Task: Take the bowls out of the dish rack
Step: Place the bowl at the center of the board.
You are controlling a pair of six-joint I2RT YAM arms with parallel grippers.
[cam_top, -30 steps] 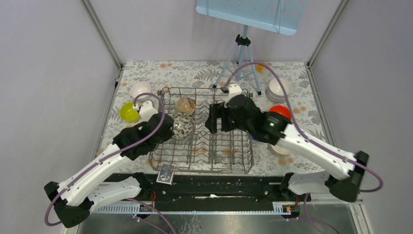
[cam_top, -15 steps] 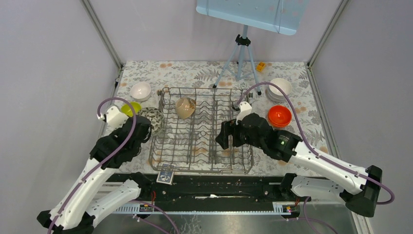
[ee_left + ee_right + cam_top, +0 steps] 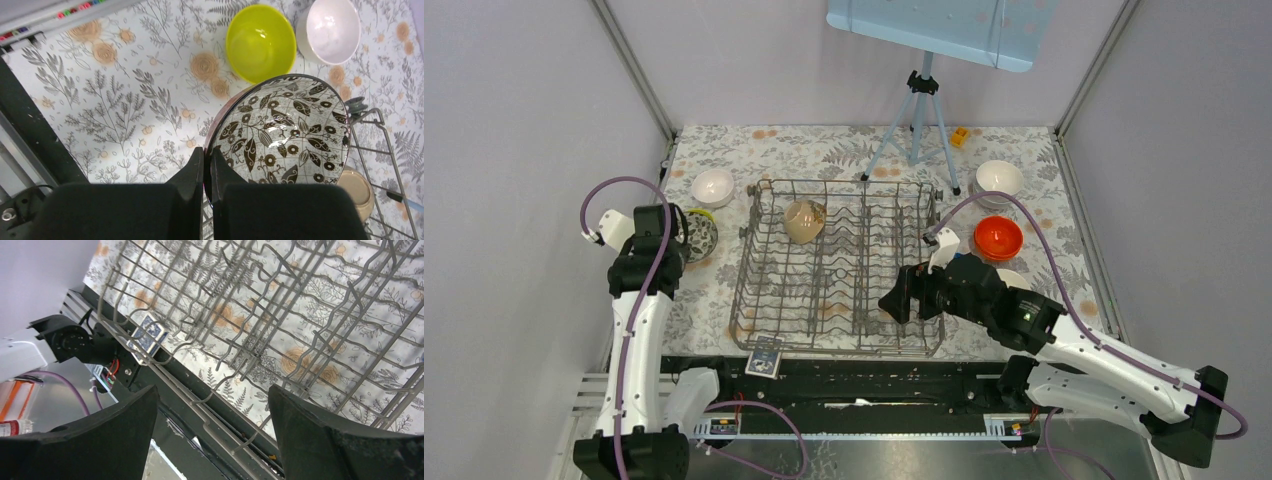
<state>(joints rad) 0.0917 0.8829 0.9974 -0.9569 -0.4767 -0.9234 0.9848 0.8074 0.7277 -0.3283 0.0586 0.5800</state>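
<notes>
**Left gripper (image 3: 206,157) pinches a patterned bowl (image 3: 285,130) at frame left; right gripper (image 3: 894,300) is spread over the dish rack (image 3: 839,182).**

In the left wrist view the jaws are pressed onto the patterned bowl's near rim. A lime-yellow bowl (image 3: 260,42) and a white bowl (image 3: 332,30) sit just beyond it, at the upper right. In the top view this group lies left of the rack, outside its wires. One beige bowl (image 3: 804,220) stands on edge among the tines at the rack's upper left. The right jaws stand wide apart, holding nothing, over the rack's lower right corner. An orange-red bowl (image 3: 998,238) and stacked white bowls (image 3: 998,178) rest on the table (image 3: 844,150) at frame right.
</notes>
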